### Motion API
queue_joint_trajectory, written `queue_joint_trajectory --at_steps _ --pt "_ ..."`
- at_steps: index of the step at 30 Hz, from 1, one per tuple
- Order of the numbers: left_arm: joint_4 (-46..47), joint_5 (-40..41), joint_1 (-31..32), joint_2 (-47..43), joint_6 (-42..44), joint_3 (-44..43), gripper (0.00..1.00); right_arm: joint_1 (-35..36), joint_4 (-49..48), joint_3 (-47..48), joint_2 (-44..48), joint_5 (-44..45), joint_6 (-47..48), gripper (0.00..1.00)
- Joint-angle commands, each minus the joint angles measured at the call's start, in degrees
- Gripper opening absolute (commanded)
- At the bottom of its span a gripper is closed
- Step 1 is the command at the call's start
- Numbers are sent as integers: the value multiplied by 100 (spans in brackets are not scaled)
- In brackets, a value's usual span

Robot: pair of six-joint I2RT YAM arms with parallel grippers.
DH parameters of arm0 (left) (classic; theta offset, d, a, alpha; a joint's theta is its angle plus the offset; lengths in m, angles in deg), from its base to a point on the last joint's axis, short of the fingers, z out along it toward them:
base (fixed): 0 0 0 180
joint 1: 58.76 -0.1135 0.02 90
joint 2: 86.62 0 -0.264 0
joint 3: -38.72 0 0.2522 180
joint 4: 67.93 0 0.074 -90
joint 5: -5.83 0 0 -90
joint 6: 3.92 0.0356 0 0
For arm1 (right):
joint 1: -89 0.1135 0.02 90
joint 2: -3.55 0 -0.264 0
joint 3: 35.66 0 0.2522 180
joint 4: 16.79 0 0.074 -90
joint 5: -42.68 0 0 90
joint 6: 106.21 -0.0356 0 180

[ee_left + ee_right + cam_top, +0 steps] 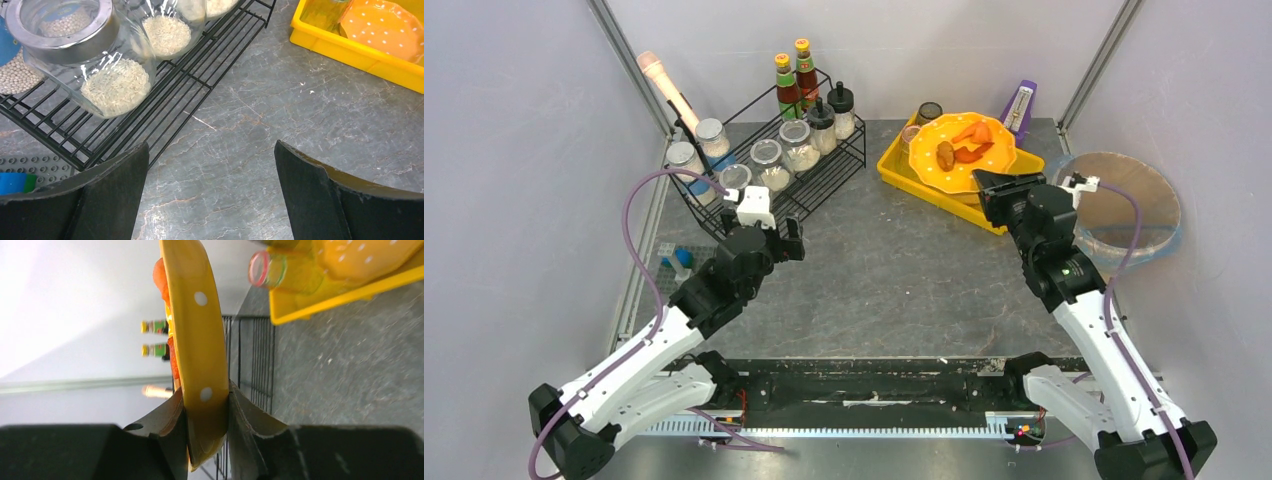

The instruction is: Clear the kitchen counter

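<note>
The kitchen counter (884, 280) is a dark-grey veined slab. My right gripper (992, 183) is shut on the near rim of an orange-yellow white-dotted plate (964, 150), holding it over the yellow tray (904, 178). Orange and brown food pieces (959, 148) lie on the plate. In the right wrist view the plate (197, 330) is edge-on, its rim pinched between my fingers (206, 405). My left gripper (769, 240) hovers open over bare counter (280, 100) just in front of the black wire rack (165, 100), with nothing between its fingers (210, 145).
The rack (824, 175) holds several jars of grains (117, 85) and sauce bottles (794, 85). In the tray lie a pink-rimmed glass (265, 270) and another dotted dish (360, 257). A round bin with a clear liner (1124, 205) sits at the right edge, and a studded plate with blue bricks (674, 262) at the left.
</note>
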Motion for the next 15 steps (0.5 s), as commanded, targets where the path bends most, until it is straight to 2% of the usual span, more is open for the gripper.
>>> queue_joint_trajectory --at_steps 1,9,15 --pt "400 73 -23 -216 322 42 100 -343 -883 688 339 1043 -139 0" --pt "365 358 155 -465 298 80 100 -1084 -717 751 398 1611 -326 0" --pt "408 527 231 -565 393 130 100 -2209 -1066 748 239 829 -627 0"
